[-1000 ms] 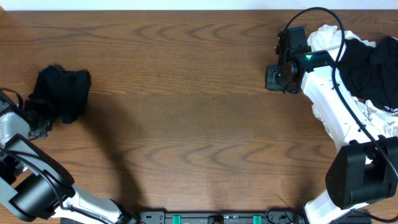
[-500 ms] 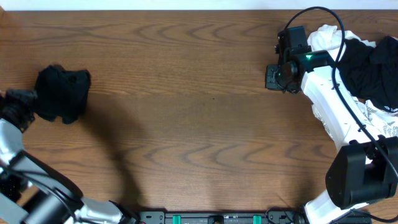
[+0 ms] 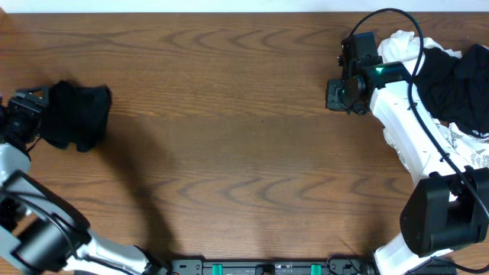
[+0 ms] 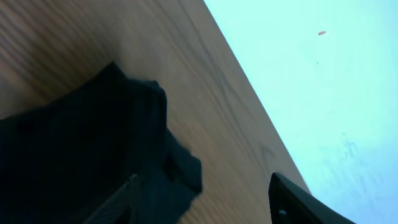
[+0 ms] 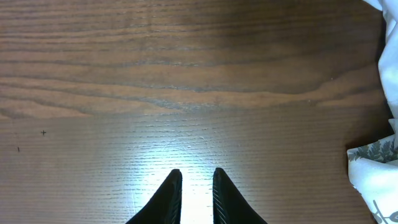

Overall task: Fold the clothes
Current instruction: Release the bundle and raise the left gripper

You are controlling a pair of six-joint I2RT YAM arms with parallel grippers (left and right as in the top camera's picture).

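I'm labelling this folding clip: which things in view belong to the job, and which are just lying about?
Belong to the job:
- black garment, bunched near the table's left edge
- pile of black and white clothes at the far right

Just there:
- wooden table

Robotics lab bench — wood-grain table (image 3: 244,153), two cabled arms (image 3: 412,137) (bases at its edge), pale plain backdrop (image 4: 323,74).

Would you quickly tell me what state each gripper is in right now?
Left gripper: open, fingers wide apart at the black garment, gripping nothing.
Right gripper: nearly closed, empty, above the table.
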